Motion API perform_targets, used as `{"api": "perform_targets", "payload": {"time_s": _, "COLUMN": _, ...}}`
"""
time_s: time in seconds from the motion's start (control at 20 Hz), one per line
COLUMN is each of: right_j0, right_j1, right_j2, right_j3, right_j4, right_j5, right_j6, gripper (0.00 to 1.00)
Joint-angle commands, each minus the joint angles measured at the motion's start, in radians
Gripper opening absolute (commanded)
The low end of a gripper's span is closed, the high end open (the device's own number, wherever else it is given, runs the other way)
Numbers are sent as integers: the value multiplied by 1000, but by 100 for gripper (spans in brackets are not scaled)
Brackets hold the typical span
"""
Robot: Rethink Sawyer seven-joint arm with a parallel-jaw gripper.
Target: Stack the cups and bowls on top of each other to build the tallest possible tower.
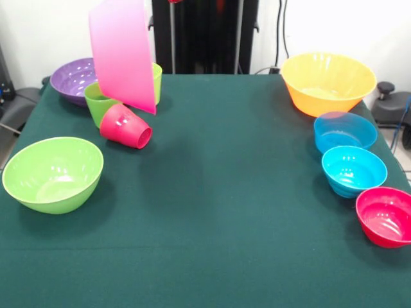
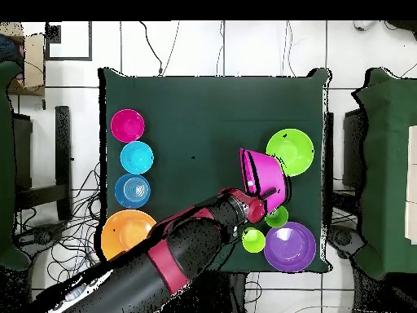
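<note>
The pincer [image 2: 273,194] is clenched on the rim of the large pink bowl [image 1: 123,52], holding it tipped on edge above the counter [image 1: 218,192]. Nearer the robot than the pink bowl sit the green cup [image 1: 97,102] and lime cup [image 1: 156,82] — the red cup [image 1: 126,126] lies toppled beside them.
</note>
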Motion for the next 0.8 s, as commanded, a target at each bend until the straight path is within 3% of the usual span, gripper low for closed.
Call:
{"api": "perform_targets", "payload": {"time_s": 0.05, "right_j0": 41, "right_j1": 92, "right_j2": 24, "right_j3": -34, "right_j4": 120, "right_j5": -99, "right_j6": 229, "gripper": 0}}
{"api": "perform_targets", "payload": {"time_s": 0.8, "right_j0": 111, "right_j1": 209, "right_j2": -51, "right_j3": 25, "right_j4": 292, "right_j5": -136, "right_j6": 237, "gripper": 0}}
